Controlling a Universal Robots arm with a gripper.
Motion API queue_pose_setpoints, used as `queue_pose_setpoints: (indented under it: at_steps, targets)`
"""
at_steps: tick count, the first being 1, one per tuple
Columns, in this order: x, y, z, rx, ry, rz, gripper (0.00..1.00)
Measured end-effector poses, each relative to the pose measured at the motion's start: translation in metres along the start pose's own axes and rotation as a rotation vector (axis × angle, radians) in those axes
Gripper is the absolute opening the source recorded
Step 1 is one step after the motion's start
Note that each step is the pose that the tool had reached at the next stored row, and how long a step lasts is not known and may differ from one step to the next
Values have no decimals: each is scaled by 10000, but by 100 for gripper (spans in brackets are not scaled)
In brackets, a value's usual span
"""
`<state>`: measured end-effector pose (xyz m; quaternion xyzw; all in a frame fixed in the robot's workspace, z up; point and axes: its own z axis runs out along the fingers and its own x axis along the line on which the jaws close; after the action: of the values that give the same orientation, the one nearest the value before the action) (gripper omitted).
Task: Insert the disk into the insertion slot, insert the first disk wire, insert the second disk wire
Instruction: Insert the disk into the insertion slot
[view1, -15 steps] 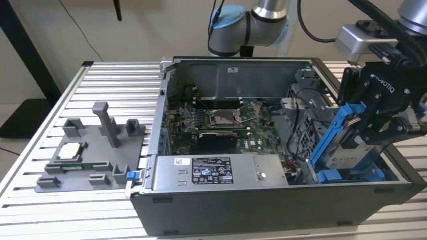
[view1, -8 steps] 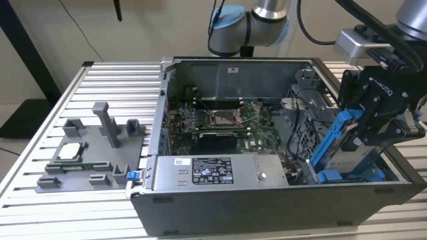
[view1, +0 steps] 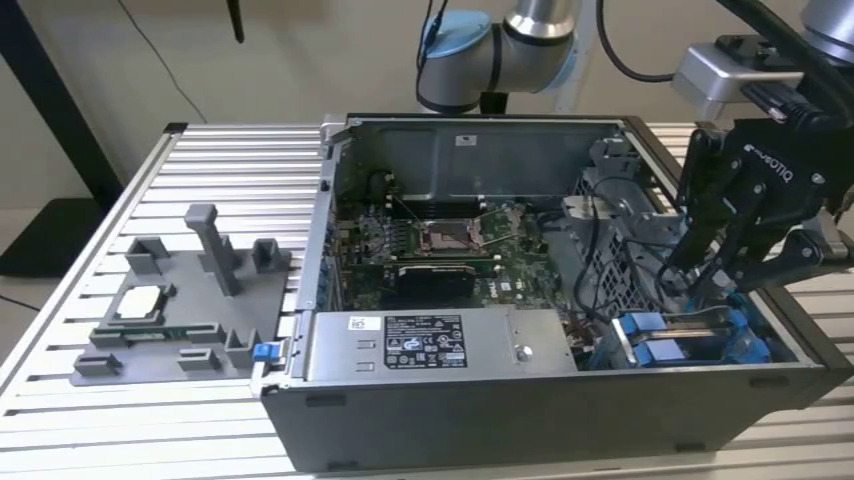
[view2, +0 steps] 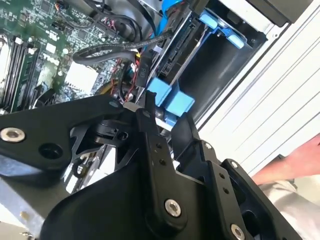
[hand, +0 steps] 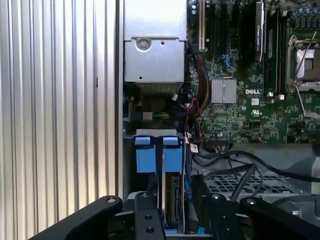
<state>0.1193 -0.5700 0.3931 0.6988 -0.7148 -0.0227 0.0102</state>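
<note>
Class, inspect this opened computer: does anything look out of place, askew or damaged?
Nothing looks damaged or spilled. One oddity: a person's hand is beside the grey metal computer case, near the black robot gripper.

Insertion slot (view1: 643, 328): smooth blue plastic tabs, grey sheet metal. Table (view1: 80, 420): ribbed bare metal, satin.

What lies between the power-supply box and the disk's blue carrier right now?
In the first wrist view, a dark gap crossed by loose coloured wires separates the power-supply box from the disk in its blue carrier.
</note>
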Motion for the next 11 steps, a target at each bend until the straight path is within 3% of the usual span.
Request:
queue_pose_setpoints:
  at_steps: [1,6,7,9,11]
  targets:
    - [-1,0,-2,-2,-118,-5,100]
    - [-7,0,-3,59,-1008,-77,100]
    - [-7,0,-3,104,-1116,-122,100]
    - [-8,0,-1,229,-1167,-342,100]
    - [-8,-1,2,281,-1160,-685,100]
